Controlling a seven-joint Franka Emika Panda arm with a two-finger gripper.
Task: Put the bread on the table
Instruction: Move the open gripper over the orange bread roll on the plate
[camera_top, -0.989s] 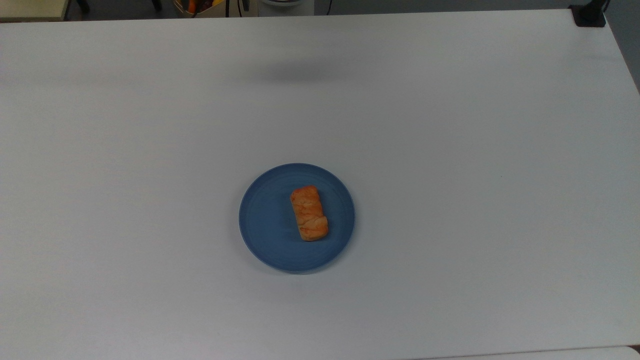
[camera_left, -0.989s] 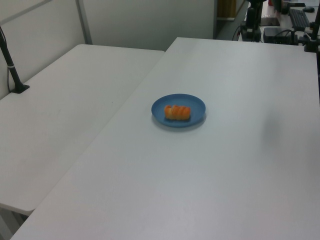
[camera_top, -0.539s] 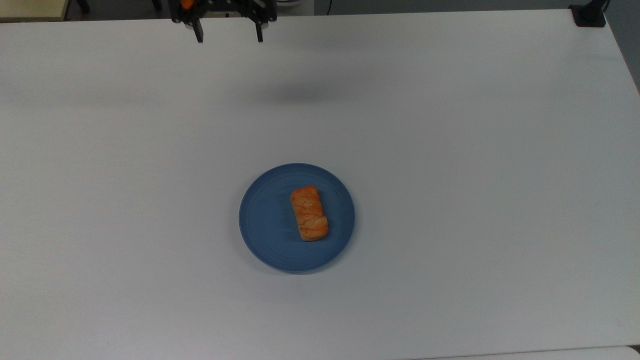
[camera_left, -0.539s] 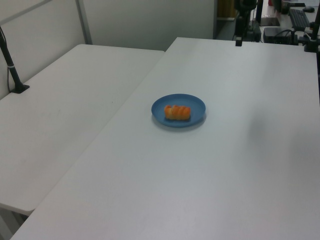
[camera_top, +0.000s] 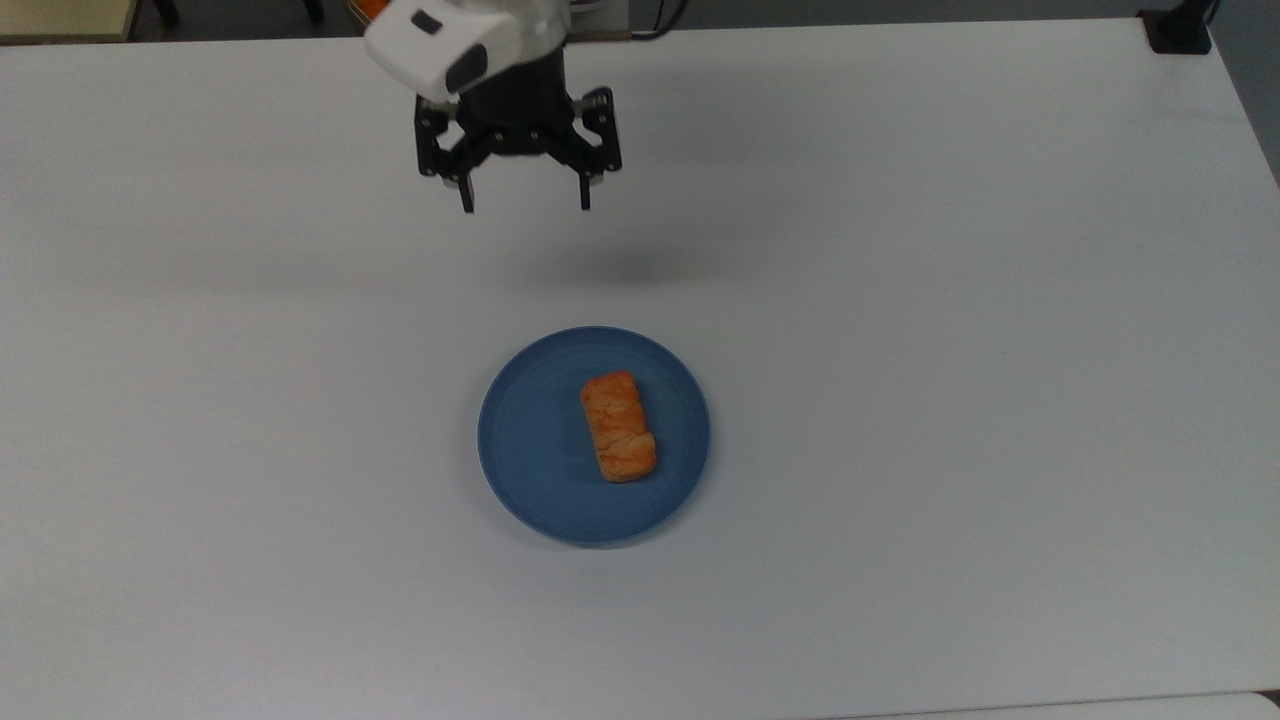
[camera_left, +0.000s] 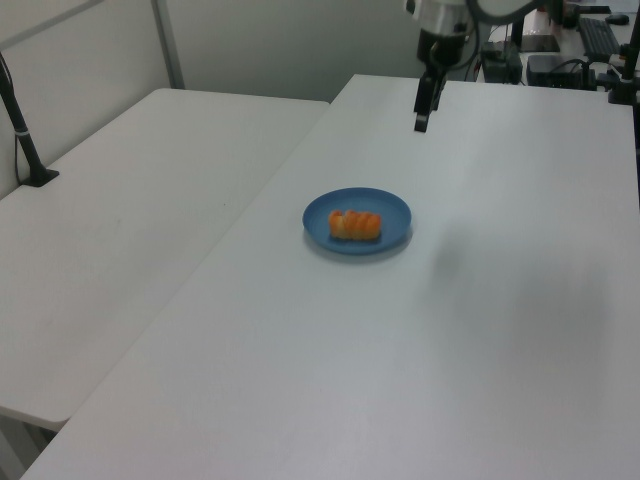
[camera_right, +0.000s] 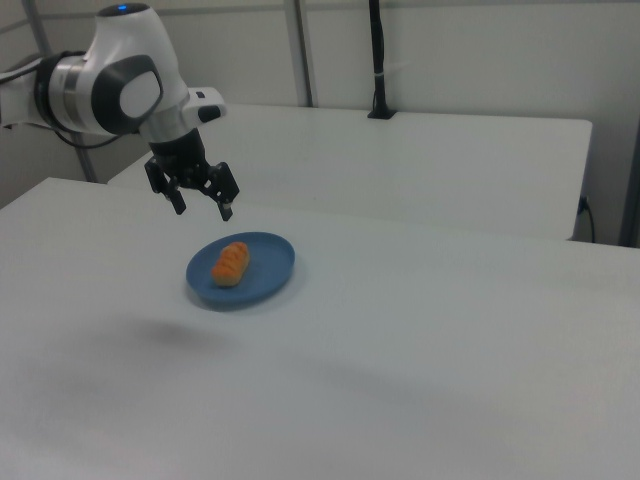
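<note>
While the white surface (camera_top: 950, 350) lay broad and bare around its load, a second white table (camera_left: 130, 220) stood alongside it, at the left view's left, a narrow seam between the two. Robot arm (camera_right: 110, 85), white with grey joints, reached in from the right view's left and hung above the surface, wrist pointing down. Blue plate (camera_top: 530, 450), round, sat near the middle of the surface. The hand (camera_top: 525, 207), black, two thin fingers (camera_top: 466, 198) spread wide with nothing between them, was in the air, tips pointing down. In the top view it sat above the plate in the picture, well apart from it; a soft shadow fell on the surface between hand and plate. In the right view the hand appeared just above the plate's far rim, clear of it. The bread (camera_top: 618, 426), orange-brown, lumpy glazed top, lay flat on the plate, a little toward the top view's right of centre, long axis running roughly up and down in the top view. Nothing touched it.
</note>
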